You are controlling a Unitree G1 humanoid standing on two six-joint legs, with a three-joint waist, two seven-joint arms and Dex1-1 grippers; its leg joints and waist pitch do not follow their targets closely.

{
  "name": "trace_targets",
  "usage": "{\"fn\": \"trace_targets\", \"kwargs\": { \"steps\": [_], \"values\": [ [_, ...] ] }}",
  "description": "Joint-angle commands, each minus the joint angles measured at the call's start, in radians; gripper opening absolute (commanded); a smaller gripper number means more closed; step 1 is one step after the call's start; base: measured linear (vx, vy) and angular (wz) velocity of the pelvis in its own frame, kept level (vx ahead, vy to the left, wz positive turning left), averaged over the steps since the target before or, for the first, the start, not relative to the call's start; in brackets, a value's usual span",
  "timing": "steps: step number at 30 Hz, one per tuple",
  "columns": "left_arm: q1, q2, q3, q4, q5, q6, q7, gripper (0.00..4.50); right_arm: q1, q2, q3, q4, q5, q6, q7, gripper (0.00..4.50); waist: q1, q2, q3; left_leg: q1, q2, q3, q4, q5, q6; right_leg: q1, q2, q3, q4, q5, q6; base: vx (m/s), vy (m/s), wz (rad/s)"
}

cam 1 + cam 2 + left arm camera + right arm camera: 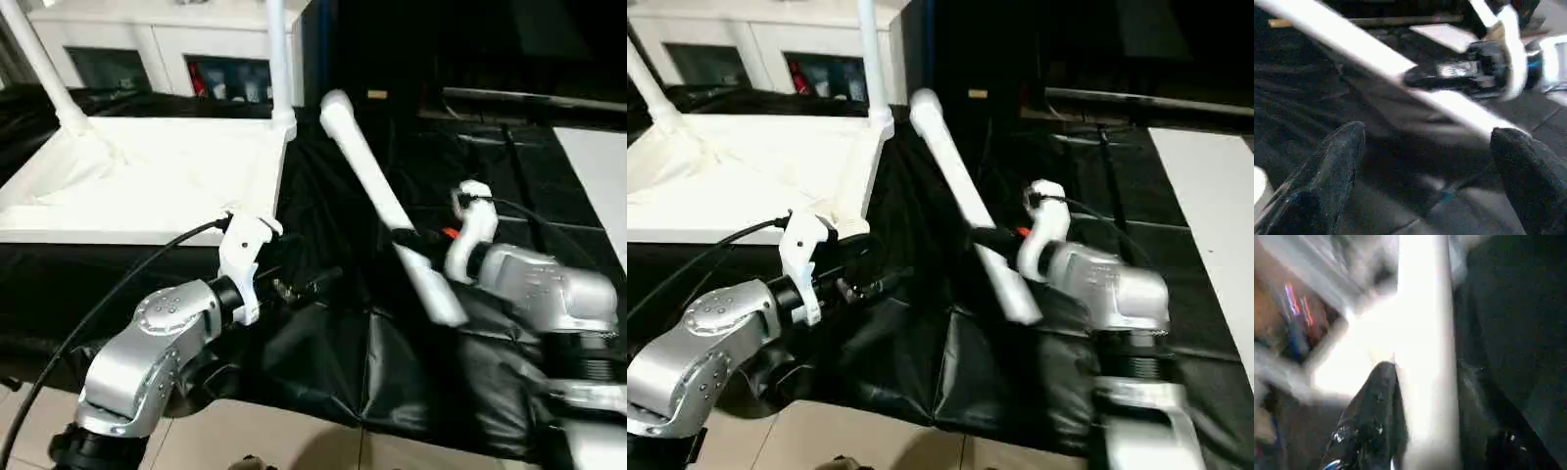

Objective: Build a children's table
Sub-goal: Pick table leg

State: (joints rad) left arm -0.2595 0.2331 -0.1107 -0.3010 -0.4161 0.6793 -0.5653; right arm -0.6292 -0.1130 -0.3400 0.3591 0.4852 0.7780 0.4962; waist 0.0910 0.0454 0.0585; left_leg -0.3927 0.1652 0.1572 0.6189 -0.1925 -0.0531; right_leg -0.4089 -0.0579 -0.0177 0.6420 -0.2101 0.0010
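Observation:
The white tabletop (147,176) lies upside down on black cloth at the left. Two legs stand upright in its far corner sockets, one at the left (39,59) and one at the right (277,49). A third white leg (367,166) slants across the cloth right of the tabletop. My right gripper (416,240) is shut on this leg about halfway along; in the right wrist view a black finger (1376,406) presses against the leg (1425,357). My left gripper (1425,161) is open and holds nothing, beside the tabletop's near right corner, pointing toward the held leg (1361,49).
A white cabinet (157,39) with glass doors stands behind the tabletop. Crumpled black cloth (333,352) covers the work surface. A white panel (598,166) lies at the far right. Pale floor tiles (274,441) show at the near edge.

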Motion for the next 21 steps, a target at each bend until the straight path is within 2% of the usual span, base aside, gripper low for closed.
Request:
{"fn": "trace_targets", "kwargs": {
  "steps": [1,2,3,4,5,6,7,8,9,10,11,12,14,17,21],
  "values": [
    [-0.047,-0.077,0.002,0.007,-0.082,0.061,0.031,4.5,-0.08,0.068,-0.106,-0.023,0.103,-0.168,-0.105,1.42,0.005,-0.014,-0.072,0.017,0.045,-0.002,-0.073,-0.126,0.006,0.045,-0.072,0.034,-0.079,-0.118,-0.248,0.0,0.0,0.0],
    [-0.067,-0.124,0.01,0.033,-0.095,0.064,0.061,4.5,-0.102,0.113,-0.147,-0.026,0.148,-0.211,-0.145,1.42,0.01,-0.012,-0.073,0.022,0.049,0.0,-0.074,-0.125,0.008,0.04,-0.068,0.033,-0.079,-0.119,-0.242,0.0,0.0,0.0],
    [-0.075,-0.14,0.013,0.048,-0.094,0.06,0.076,4.5,-0.108,0.129,-0.159,-0.03,0.165,-0.217,-0.158,1.42,0.009,-0.01,-0.07,0.02,0.048,0.002,-0.075,-0.129,0.01,0.036,-0.065,0.033,-0.079,-0.119,-0.239,0.0,0.0,0.0],
    [-0.103,-0.182,0.025,0.102,-0.091,0.06,0.112,4.5,-0.122,0.178,-0.173,-0.051,0.195,-0.246,-0.187,1.42,0.011,0.017,-0.069,0.02,0.047,0.002,-0.074,-0.145,0.004,0.033,-0.061,0.031,-0.08,-0.124,-0.223,0.0,0.0,0.0],
    [-0.103,-0.182,0.025,0.102,-0.091,0.06,0.112,4.5,-0.122,0.178,-0.173,-0.051,0.195,-0.246,-0.187,1.42,0.009,0.002,-0.07,0.018,0.046,0.001,-0.078,-0.155,-0.001,0.039,-0.06,0.03,-0.083,-0.121,-0.2,0.0,0.0,0.0],
    [-0.13,-0.202,0.035,0.152,-0.087,0.068,0.133,4.5,-0.126,0.218,-0.169,-0.074,0.193,-0.29,-0.204,1.42,0.01,0.02,-0.071,0.011,0.044,-0.004,-0.079,-0.145,-0.009,0.044,-0.061,0.029,-0.078,-0.099,-0.185,0.0,0.0,0.0],
    [-0.137,-0.205,0.038,0.163,-0.085,0.069,0.137,4.5,-0.127,0.227,-0.167,-0.079,0.19,-0.304,-0.208,1.42,0.007,0.014,-0.069,0.013,0.043,0.0,-0.08,-0.15,-0.013,0.04,-0.058,0.029,-0.086,-0.103,-0.175,0.0,0.0,0.0],
    [-0.16,-0.219,0.056,0.198,-0.087,0.067,0.151,4.5,-0.131,0.256,-0.172,-0.09,0.193,-0.342,-0.221,1.42,0.008,0.02,-0.075,0.016,0.04,-0.002,-0.078,-0.154,-0.025,0.043,-0.06,0.029,-0.083,-0.099,-0.167,0.0,0.0,0.0],
    [-0.16,-0.219,0.056,0.198,-0.087,0.067,0.151,4.5,-0.131,0.256,-0.172,-0.09,0.193,-0.342,-0.221,1.42,0.007,0.015,-0.076,0.014,0.04,-0.002,-0.078,-0.149,-0.026,0.045,-0.059,0.029,-0.084,-0.091,-0.163,0.0,0.0,0.0],
    [-0.17,-0.226,0.064,0.208,-0.097,0.063,0.147,4.5,-0.136,0.273,-0.183,-0.097,0.206,-0.362,-0.229,1.42,0.012,0.029,-0.082,0.015,0.041,-0.005,-0.074,-0.113,-0.027,0.047,-0.061,0.028,-0.075,-0.04,-0.168,0.0,0.0,0.0],
    [-0.176,-0.233,0.072,0.209,-0.106,0.067,0.144,4.5,-0.142,0.288,-0.196,-0.1,0.213,-0.376,-0.238,1.42,0.01,0.021,-0.082,0.009,0.04,-0.003,-0.071,-0.082,-0.019,0.05,-0.058,0.027,-0.072,0.014,-0.174,0.0,0.0,0.0],
    [-0.178,-0.239,0.073,0.204,-0.11,0.044,0.13,4.5,-0.145,0.299,-0.2,-0.108,0.217,-0.38,-0.247,1.42,0.01,0.028,-0.082,0.008,0.039,-0.002,-0.068,-0.065,-0.009,0.048,-0.057,0.026,-0.071,0.052,-0.181,0.0,0.0,0.0],
    [-0.178,-0.262,0.085,0.186,-0.14,0.027,0.113,4.5,-0.146,0.311,-0.198,-0.118,0.223,-0.397,-0.262,1.42,0.015,0.028,-0.084,0.005,0.037,-0.002,-0.066,-0.049,0.004,0.052,-0.059,0.025,-0.067,0.079,-0.192,0.0,0.0,0.0],
    [-0.179,-0.305,0.117,0.197,-0.185,0.008,0.126,4.5,-0.143,0.32,-0.198,-0.129,0.244,-0.395,-0.281,1.42,0.015,0.028,-0.08,0.003,0.038,0.0,-0.065,-0.068,0.021,0.053,-0.06,0.025,-0.072,0.042,-0.207,0.0,0.0,0.0],
    [-0.181,-0.309,0.114,0.214,-0.188,0.002,0.125,4.5,-0.139,0.327,-0.197,-0.135,0.261,-0.393,-0.293,1.42,0.012,0.03,-0.078,0.003,0.039,0.0,-0.068,-0.092,0.026,0.051,-0.06,0.025,-0.079,-0.04,-0.187,0.0,0.0,0.0]
  ]
}}
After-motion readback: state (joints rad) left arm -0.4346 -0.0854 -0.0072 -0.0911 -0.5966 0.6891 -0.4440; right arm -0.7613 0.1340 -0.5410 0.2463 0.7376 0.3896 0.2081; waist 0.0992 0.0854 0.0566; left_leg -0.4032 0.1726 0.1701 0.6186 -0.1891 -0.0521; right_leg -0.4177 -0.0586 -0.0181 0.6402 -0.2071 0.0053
